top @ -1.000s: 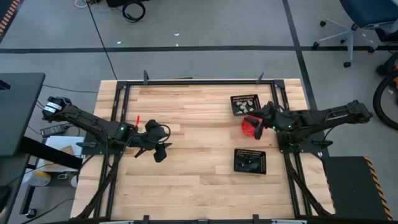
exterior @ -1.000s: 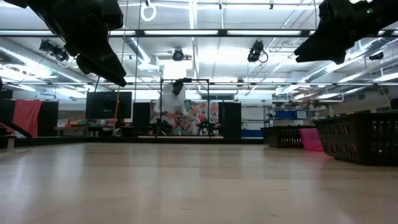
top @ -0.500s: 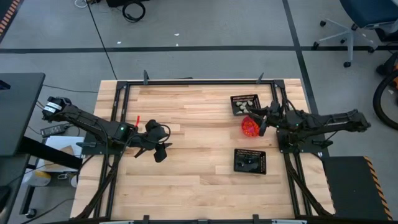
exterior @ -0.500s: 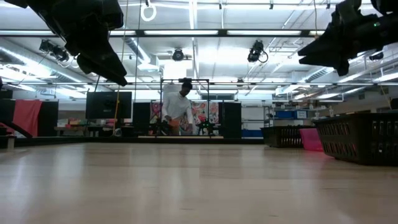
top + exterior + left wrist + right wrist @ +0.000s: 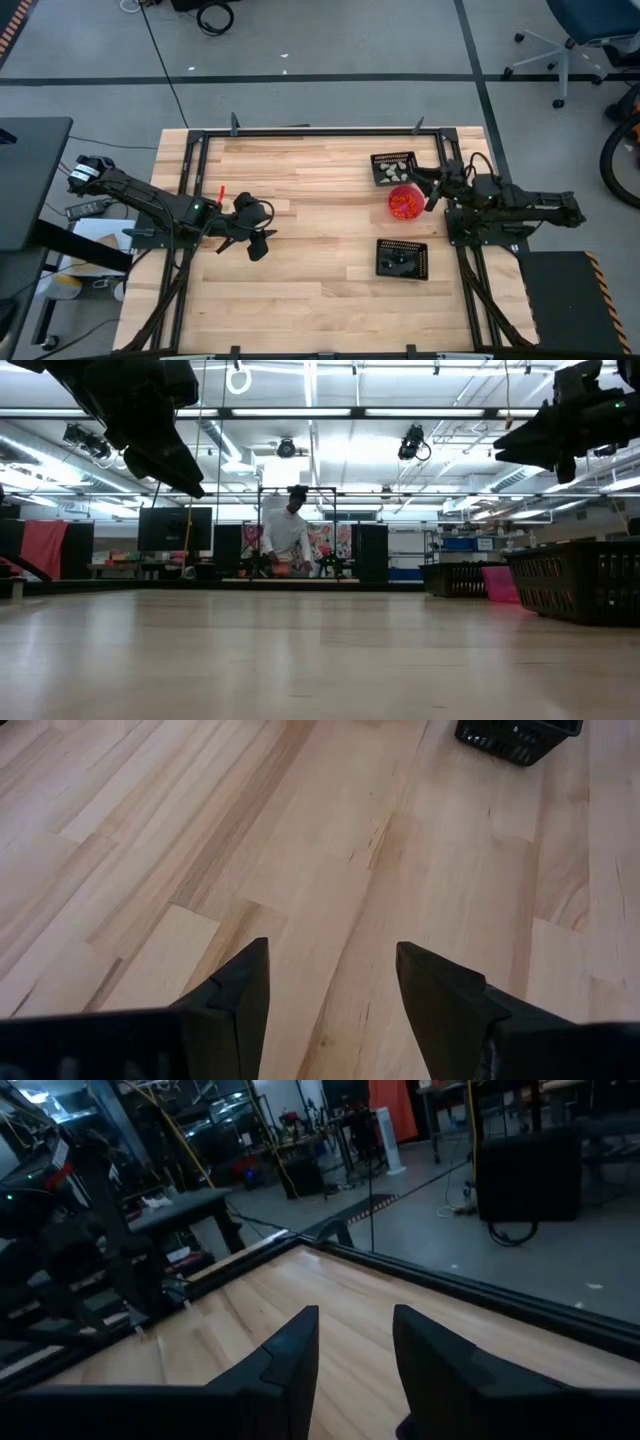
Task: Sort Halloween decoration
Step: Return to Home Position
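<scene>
The Halloween decoration lies sorted in three containers at the table's right. Orange trinkets fill the round red bowl (image 5: 403,202). Pale ones lie in the far black mesh tray (image 5: 393,167), dark ones in the near black mesh tray (image 5: 401,258). My right gripper (image 5: 428,186) hovers level just right of the bowl. It is open, with nothing between its fingers (image 5: 355,1355). My left gripper (image 5: 256,243) hangs open over bare wood on the table's left half (image 5: 330,990), tilted down, holding nothing.
A black metal frame (image 5: 320,131) runs along the table's far edge and sides. Bare wood spans the middle of the table (image 5: 320,220). In the low view the trays (image 5: 580,580) and bowl (image 5: 500,583) stand at the right. A person (image 5: 288,532) stands beyond the table.
My right gripper has drawn back from above the red bowl toward the table's right edge and tipped closer to level, so the whole bowl now shows. The person in the room behind has moved. My left arm has kept still.
</scene>
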### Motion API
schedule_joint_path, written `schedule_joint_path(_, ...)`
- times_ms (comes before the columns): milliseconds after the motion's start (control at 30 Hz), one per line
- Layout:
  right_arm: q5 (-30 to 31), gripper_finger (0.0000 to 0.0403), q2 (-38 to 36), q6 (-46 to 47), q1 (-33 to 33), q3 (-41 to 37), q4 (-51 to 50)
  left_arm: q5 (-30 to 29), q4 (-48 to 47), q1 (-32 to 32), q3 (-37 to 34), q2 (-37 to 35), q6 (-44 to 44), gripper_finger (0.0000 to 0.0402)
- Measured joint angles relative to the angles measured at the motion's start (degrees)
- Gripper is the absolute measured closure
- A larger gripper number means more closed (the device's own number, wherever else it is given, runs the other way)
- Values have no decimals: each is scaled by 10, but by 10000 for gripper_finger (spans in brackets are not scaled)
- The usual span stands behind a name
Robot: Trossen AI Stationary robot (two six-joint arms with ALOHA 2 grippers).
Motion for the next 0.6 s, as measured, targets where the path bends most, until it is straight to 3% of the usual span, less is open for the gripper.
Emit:
schedule_joint_path(200, 6, 269, -48, 4, -7, 0, -54, 0, 0, 0, 0, 0, 0, 209)
schedule_joint_path(600, -2, 270, -47, 17, -11, -15, -47, -18, 3, 0, 0, 0, 47, 209)
